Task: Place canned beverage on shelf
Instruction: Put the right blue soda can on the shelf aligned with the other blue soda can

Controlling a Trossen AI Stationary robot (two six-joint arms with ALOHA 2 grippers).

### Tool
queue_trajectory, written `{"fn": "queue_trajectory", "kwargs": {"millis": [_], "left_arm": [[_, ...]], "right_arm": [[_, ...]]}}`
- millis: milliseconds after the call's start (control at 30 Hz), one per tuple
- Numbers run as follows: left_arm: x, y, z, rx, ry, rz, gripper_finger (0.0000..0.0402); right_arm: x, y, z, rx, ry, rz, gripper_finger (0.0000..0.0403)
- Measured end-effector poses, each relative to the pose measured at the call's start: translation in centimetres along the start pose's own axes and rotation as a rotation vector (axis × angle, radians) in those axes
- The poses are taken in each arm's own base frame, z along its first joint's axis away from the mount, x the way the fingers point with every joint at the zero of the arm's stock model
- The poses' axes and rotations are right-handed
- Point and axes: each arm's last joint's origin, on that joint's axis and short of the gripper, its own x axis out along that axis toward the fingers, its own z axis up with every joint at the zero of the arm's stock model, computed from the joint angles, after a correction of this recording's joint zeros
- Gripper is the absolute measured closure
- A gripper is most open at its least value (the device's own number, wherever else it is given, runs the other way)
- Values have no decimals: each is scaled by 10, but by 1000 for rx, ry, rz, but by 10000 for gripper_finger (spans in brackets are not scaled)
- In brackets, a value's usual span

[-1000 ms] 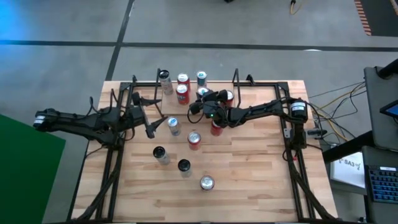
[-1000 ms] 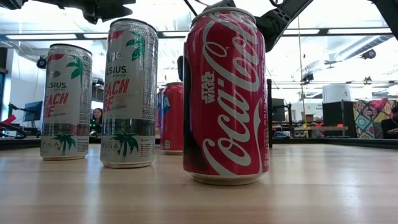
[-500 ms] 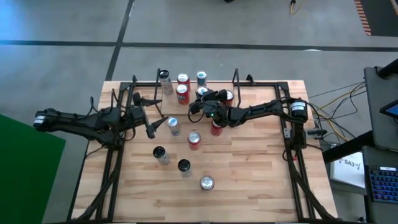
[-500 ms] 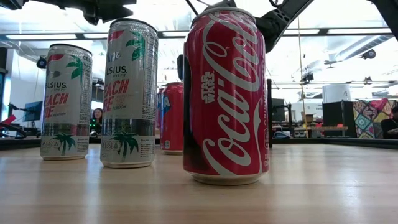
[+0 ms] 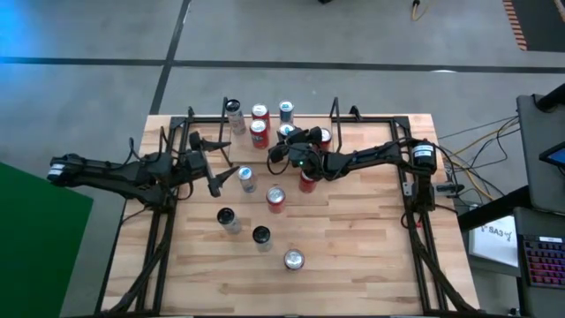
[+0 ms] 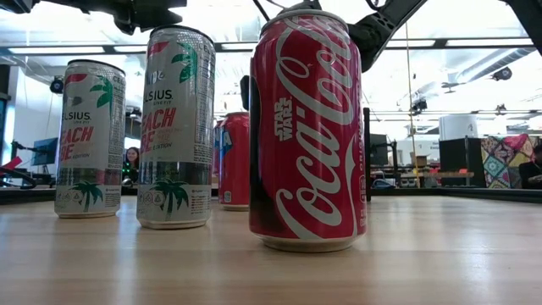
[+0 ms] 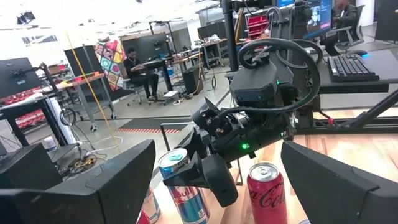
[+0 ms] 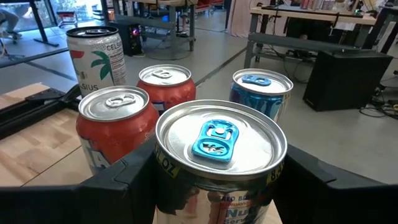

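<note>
My right gripper (image 5: 287,141) reaches from the table's right to the far middle and is shut on a silver-and-blue can with a blue tab (image 8: 217,140), also seen in the left wrist view (image 7: 177,180). The shelf's black loop end (image 5: 335,109) stands at the far edge. Two red cans (image 8: 115,124), a blue-topped can (image 8: 261,90) and a tall white can (image 8: 96,53) stand just beyond the held can. My left gripper (image 5: 221,164) is open and empty, left of centre, facing the right gripper (image 7: 217,211). My right gripper pinches the can's side wall just under its top rim (image 8: 160,177), one finger on each side. The fingers (image 7: 214,180) come about level from the table's right side. The can is upright. Its base is out of view, so standing or lifted cannot be told.
Loose cans stand on the wooden table: a red one (image 5: 306,181) beside the right arm, a silver one (image 5: 246,178), a red one (image 5: 275,198), two dark-topped ones (image 5: 227,219) and one at the near middle (image 5: 293,260). Black side frames (image 5: 159,238) run along both edges.
</note>
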Motion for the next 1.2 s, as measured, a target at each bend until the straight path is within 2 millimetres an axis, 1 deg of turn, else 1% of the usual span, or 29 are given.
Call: {"fn": "queue_trajectory", "kwargs": {"millis": [267, 533, 700, 800, 900, 1067, 1200], "left_arm": [[3, -2, -1, 2, 5, -1, 68], [3, -1, 0, -5, -9, 2, 68], [4, -2, -1, -6, 0, 0, 68], [5, -3, -2, -7, 7, -2, 68], [6, -4, -3, -8, 14, -3, 68], [9, -6, -5, -9, 31, -7, 68], [13, -9, -9, -10, 51, -12, 68]], "right_arm": [[2, -1, 1, 1, -6, -2, 174], [2, 0, 2, -53, -18, 10, 174], [0, 1, 4, -69, -8, 87, 174], [-4, 2, 12, -79, -12, 138, 174], [-13, 2, 25, -109, -39, 161, 174], [-32, 2, 48, -187, -90, 223, 174], [-49, 2, 66, -229, -131, 324, 174]]}}
